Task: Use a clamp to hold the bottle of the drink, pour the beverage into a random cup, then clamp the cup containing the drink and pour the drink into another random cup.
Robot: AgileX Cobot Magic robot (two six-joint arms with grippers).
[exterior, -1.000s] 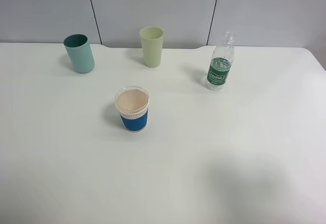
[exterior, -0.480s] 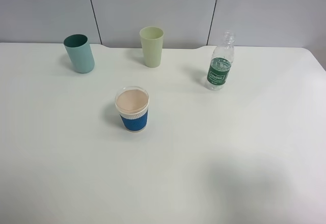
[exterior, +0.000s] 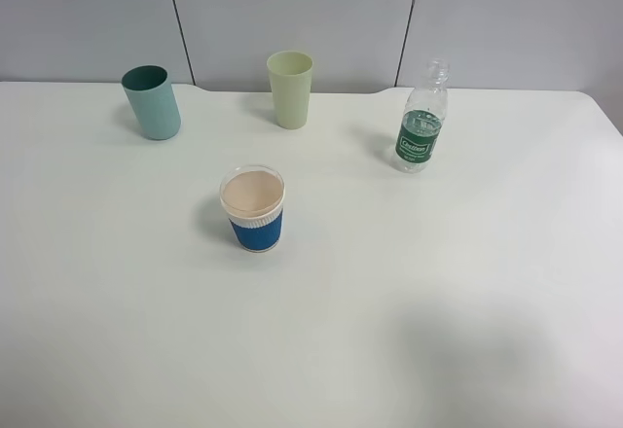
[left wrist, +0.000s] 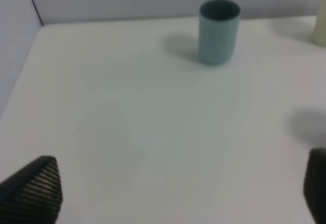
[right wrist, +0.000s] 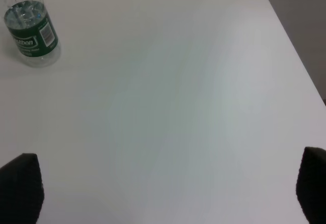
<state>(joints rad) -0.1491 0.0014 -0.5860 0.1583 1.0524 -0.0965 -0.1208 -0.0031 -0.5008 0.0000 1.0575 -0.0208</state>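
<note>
Nearest you, both grippers hang over bare white table [exterior: 438, 282] with nothing between them. The left gripper [left wrist: 178, 198] has its fingers [left wrist: 35, 191] spread wide, one dark tip at each side of its wrist view, and the right gripper [right wrist: 168, 193] has its fingers [right wrist: 20, 186] just as wide apart; neither shows in the high view.

Further in, left of centre, you have the blue-sleeved paper cup [exterior: 254, 208] standing upright and alone, its beige inside open to the camera; whether it holds any liquid cannot be told.

Along the far edge stand three things, well apart from each other. On the left is the teal tumbler [exterior: 151, 102], which the left wrist view also shows [left wrist: 219, 31]. Near the middle is the pale yellow-green tumbler [exterior: 291, 89]. On the right is the bottle [exterior: 421, 129], upright and uncapped, clear with a green label; the right wrist view catches it as well [right wrist: 30, 33].
</note>
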